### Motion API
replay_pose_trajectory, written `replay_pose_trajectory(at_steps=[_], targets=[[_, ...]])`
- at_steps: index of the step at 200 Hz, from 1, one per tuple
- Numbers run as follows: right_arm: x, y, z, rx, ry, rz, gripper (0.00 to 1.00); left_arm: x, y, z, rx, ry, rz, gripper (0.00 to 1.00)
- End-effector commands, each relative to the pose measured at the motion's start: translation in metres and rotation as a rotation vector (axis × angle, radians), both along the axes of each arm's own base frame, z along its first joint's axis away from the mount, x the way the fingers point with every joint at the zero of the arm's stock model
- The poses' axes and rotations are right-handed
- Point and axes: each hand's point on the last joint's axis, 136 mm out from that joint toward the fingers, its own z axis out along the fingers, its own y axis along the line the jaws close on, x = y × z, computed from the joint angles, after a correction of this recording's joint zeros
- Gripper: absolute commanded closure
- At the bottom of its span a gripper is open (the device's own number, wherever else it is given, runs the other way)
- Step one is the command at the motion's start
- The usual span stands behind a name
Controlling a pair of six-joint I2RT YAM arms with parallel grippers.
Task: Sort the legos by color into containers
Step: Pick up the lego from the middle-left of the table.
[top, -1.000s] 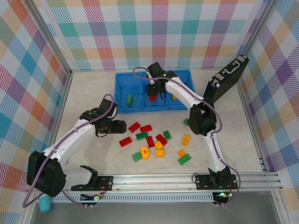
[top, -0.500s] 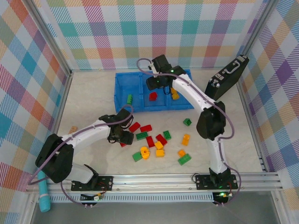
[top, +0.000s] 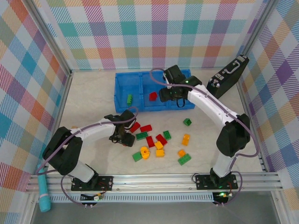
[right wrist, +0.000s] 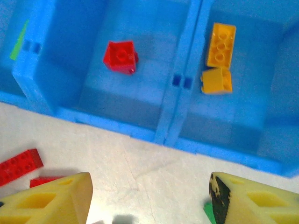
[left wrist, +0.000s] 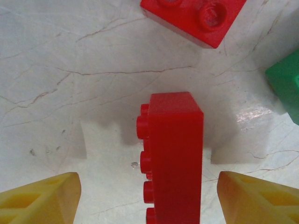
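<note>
While my right tool [right wrist: 152,200] hangs wide and empty over the front wall of the blue bin [right wrist: 117,123], my left tool [left wrist: 149,200] is set up for a pick. Its jaws are wide and straddle a red brick [left wrist: 175,154] standing on its side on the tabletop [left wrist: 70,70], studs toward 1 finger, neither finger touching.

Step in hand, as I read it: grasp that brick.

Bin contents:
- left compartment: 1 green lego [top: 129,99]
- middle compartment: 1 red lego [right wrist: 120,57]
- right compartment: 2 yellow-orange legos [right wrist: 221,38]

Loose legos [top: 159,144] are scattered on the tabletop in front of the bin.

Next: close squarely on the brick, lift, carry to the middle compartment. It may tip if 1 finger lands first.
</note>
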Motion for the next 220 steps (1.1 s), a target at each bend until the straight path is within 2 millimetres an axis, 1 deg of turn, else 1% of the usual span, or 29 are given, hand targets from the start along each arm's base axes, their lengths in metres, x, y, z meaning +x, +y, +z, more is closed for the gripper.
replay_pose_trajectory(at_steps=[1,21,42,65,77,91,108,114,130,150,165,178,184,205,220], targets=[[-0.014,-0.018,0.010,-0.016,-0.008,-0.056,0.32,0.004,-0.011,0.002,-0.018,0.008,-0.043,0.24],[-0.018,-0.025,0.010,-0.022,-0.010,-0.071,0.31,0.005,-0.011,-0.001,-0.009,0.021,-0.046,0.25],[-0.019,-0.028,0.011,-0.027,-0.014,-0.077,0.31,0.006,-0.014,-0.002,-0.006,0.033,-0.050,0.31],[-0.024,-0.035,0.009,-0.048,-0.005,-0.091,0.31,0.008,-0.017,-0.003,-0.008,0.048,-0.051,0.46],[-0.031,-0.040,0.008,-0.054,0.004,-0.102,0.31,0.008,-0.017,-0.004,-0.007,0.055,-0.045,0.55],[-0.040,-0.048,0.007,-0.049,0.016,-0.121,0.31,0.008,-0.017,-0.007,0.003,0.070,-0.032,0.62],[-0.056,-0.055,-0.004,-0.026,0.068,-0.151,0.30,0.005,-0.013,-0.016,0.044,0.120,-0.016,0.73],[-0.063,-0.057,-0.011,-0.018,0.096,-0.170,0.30,0.005,-0.013,-0.017,0.050,0.130,-0.007,0.76],[-0.082,-0.060,-0.032,0.018,0.187,-0.237,0.31,0.004,-0.016,-0.021,0.046,0.148,0.004,0.80],[-0.107,-0.069,-0.056,0.046,0.292,-0.354,0.30,0.006,-0.016,-0.017,0.050,0.151,0.014,0.85],[-0.119,-0.076,-0.069,0.060,0.317,-0.417,0.30,0.011,-0.018,-0.007,0.051,0.134,0.018,0.88],[-0.124,-0.080,-0.078,0.077,0.327,-0.459,0.29,0.021,-0.021,0.009,0.049,0.102,0.015,0.90],[-0.126,-0.081,-0.083,0.082,0.335,-0.469,0.29,0.027,-0.023,0.019,0.047,0.082,0.011,0.90],[-0.135,-0.083,-0.102,0.085,0.376,-0.499,0.29,0.057,-0.036,0.062,0.025,-0.020,-0.008,0.90],[-0.140,-0.083,-0.116,0.093,0.395,-0.501,0.29,0.084,-0.056,0.093,-0.031,-0.099,-0.038,0.90]])
